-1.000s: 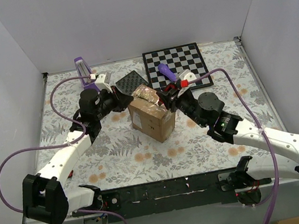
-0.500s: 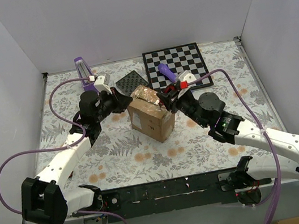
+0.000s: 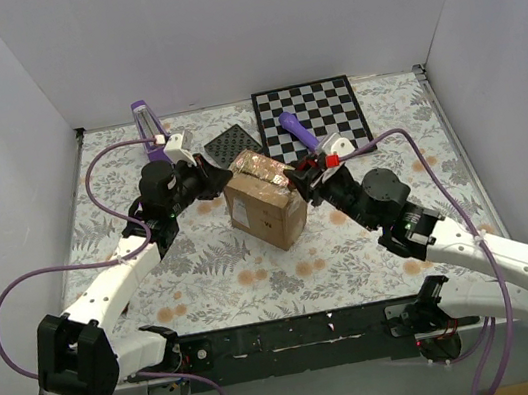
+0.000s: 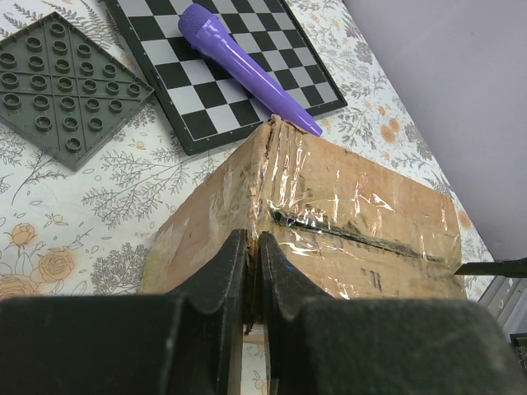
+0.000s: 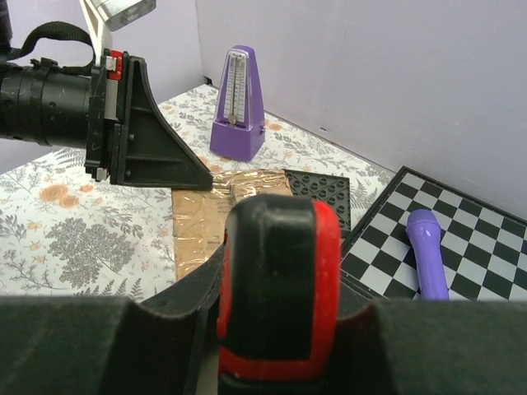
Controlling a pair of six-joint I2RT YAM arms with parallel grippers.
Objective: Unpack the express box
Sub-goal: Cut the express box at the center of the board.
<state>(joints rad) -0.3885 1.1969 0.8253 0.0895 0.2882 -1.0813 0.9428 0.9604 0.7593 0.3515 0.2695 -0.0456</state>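
Observation:
The express box [image 3: 269, 212], a brown carton with glossy tape, stands mid-table. It also shows in the left wrist view [image 4: 354, 222] and the right wrist view [image 5: 206, 226]. My left gripper [image 3: 223, 177] is shut on the box's upper left edge, its jaws [image 4: 254, 243] pinching the cardboard there. My right gripper [image 3: 301, 177] is at the box's upper right edge. It [image 5: 278, 309] is shut on a red-and-black tool [image 5: 280, 263], which hides the spot where the tool meets the box.
A chessboard [image 3: 320, 107] lies behind the box with a purple microphone [image 3: 295, 129] on it. A dark grey studded plate [image 3: 232, 145] lies to its left. A purple metronome [image 3: 145, 119] stands at the back left. White walls enclose the table.
My right arm has shifted a little down and right at the elbow, and its gripper stays at the box's right edge. My left gripper keeps its pinch on the box.

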